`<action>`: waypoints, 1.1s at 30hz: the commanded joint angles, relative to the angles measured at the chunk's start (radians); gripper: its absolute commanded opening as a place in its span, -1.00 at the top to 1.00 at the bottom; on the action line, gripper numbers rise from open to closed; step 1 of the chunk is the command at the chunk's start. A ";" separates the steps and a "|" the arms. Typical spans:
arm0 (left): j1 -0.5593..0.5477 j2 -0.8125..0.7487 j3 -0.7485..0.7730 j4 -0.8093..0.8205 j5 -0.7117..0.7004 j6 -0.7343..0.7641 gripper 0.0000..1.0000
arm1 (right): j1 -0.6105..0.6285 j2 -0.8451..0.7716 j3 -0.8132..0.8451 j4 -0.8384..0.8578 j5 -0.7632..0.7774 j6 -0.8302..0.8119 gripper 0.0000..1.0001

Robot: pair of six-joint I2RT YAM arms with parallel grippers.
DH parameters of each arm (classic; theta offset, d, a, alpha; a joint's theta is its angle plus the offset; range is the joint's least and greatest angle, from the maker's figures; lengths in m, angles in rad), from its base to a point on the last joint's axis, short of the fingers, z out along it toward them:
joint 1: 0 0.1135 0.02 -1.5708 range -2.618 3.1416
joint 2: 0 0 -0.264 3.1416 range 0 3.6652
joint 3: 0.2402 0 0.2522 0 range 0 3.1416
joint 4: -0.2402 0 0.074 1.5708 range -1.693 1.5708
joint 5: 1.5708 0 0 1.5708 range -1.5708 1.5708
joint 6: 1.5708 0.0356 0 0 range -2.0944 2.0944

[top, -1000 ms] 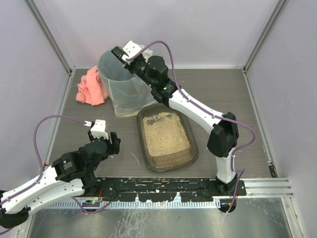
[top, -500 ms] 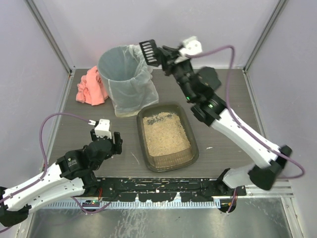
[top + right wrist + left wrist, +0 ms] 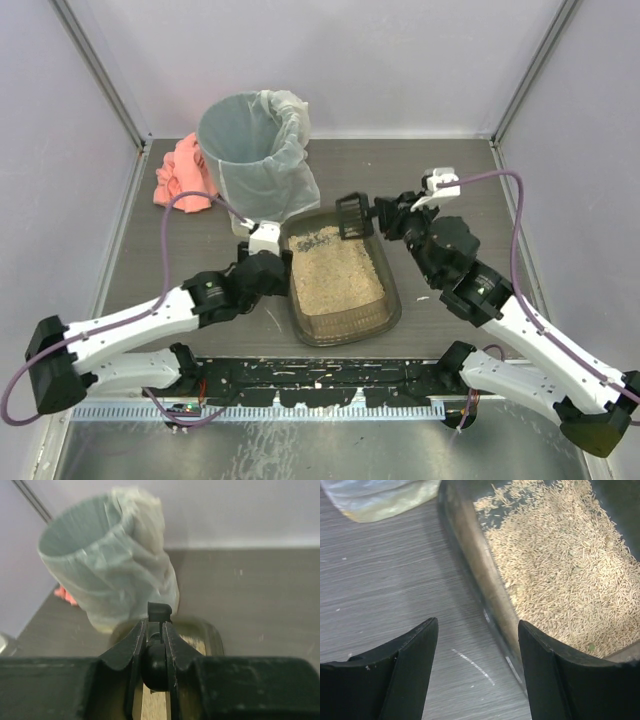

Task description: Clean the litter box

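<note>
The left arm (image 3: 130, 325) and right arm (image 3: 530, 325) share white links, black joint housings, black jaws and purple cables (image 3: 163, 250).

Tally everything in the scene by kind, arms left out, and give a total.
litter box: 1
lined bin: 1
black scoop: 1
pink cloth: 1
Total: 4

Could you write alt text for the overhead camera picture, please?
Two robot arms reach toward a litter box of beige litter. The right gripper holds a black slotted scoop over its far end, and the open left gripper sits at its left rim. Behind stand a lined grey bin and a pink cloth.
</note>
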 commanded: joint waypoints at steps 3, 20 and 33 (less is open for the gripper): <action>0.002 0.204 0.102 0.175 0.070 -0.033 -0.19 | 0.000 -0.026 -0.050 -0.182 0.023 0.185 0.99; 0.002 0.418 0.198 0.018 -0.022 -0.110 0.17 | 0.001 0.104 -0.067 -0.134 -0.032 0.203 0.99; 0.003 0.393 0.183 0.042 -0.055 -0.092 -0.08 | 0.001 0.097 -0.093 -0.126 -0.045 0.222 0.99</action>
